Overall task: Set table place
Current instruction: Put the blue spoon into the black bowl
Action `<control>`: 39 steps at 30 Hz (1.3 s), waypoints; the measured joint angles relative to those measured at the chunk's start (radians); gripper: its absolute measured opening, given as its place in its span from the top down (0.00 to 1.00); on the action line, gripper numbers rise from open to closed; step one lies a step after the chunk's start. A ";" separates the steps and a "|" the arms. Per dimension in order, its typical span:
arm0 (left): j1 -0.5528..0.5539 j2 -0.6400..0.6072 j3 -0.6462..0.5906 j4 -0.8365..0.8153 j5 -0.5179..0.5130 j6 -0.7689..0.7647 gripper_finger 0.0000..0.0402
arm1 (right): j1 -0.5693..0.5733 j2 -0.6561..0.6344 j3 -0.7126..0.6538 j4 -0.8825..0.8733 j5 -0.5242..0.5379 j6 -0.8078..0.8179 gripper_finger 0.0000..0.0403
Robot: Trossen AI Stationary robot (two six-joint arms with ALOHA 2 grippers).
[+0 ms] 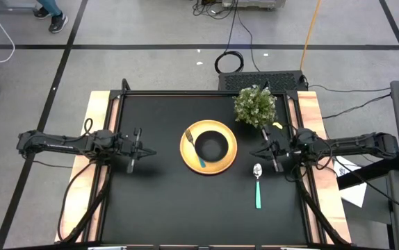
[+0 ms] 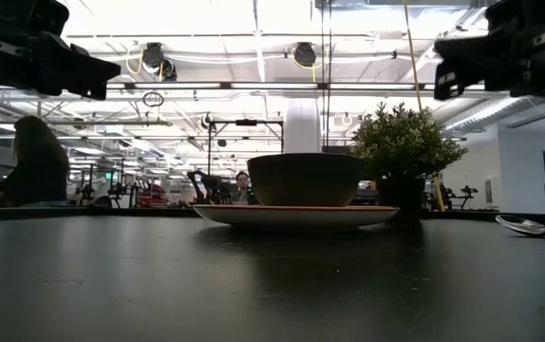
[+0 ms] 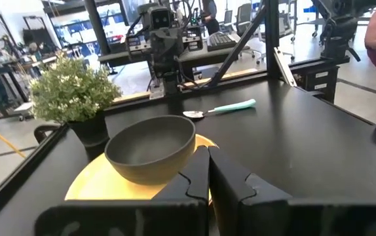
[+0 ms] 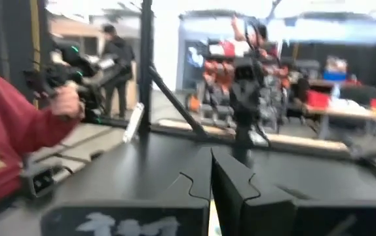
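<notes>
Black table (image 1: 165, 201), wooden strips down two sides. Near its middle, a yellow plate (image 1: 222, 162); on the plate, a black bowl (image 1: 212, 146), and beside the bowl, on the plate's left part, a fork (image 1: 195, 151) with a teal handle. On the bare top just right of the plate, apart from it, a spoon (image 1: 257, 182) with a teal handle, bowl end toward the far side. Behind the plate's right edge, near the far right corner, a potted plant (image 1: 255, 105).

Left gripper (image 1: 148, 151) raised above the table's left part, pointed toward the plate, well short of it; fingers (image 3: 237, 187) pressed together in the left wrist view, nothing between them. Plate and bowl straight ahead of those fingertips, spoon farther off past them.

Right gripper (image 1: 253, 152) raised above the table's right side, tips right of the plate, between plant and spoon, just above the spoon's far end without touching it; fingers (image 4: 237, 190) closed against each other in the right wrist view, holding nothing.

At the table's near side, a person's red sleeve (image 4: 8, 144) at the edge of the right wrist view.
</notes>
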 joint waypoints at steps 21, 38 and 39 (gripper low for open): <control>0.000 0.000 0.000 0.018 0.002 -0.056 0.92 | 0.171 0.082 0.528 -0.707 0.422 0.099 0.61; 0.000 0.000 0.000 -0.009 0.002 -0.071 0.92 | 0.373 0.198 0.703 -1.015 0.585 0.653 0.64; 0.000 0.000 0.000 -0.009 0.002 -0.072 0.92 | 0.381 0.201 0.703 -1.055 0.600 0.702 0.64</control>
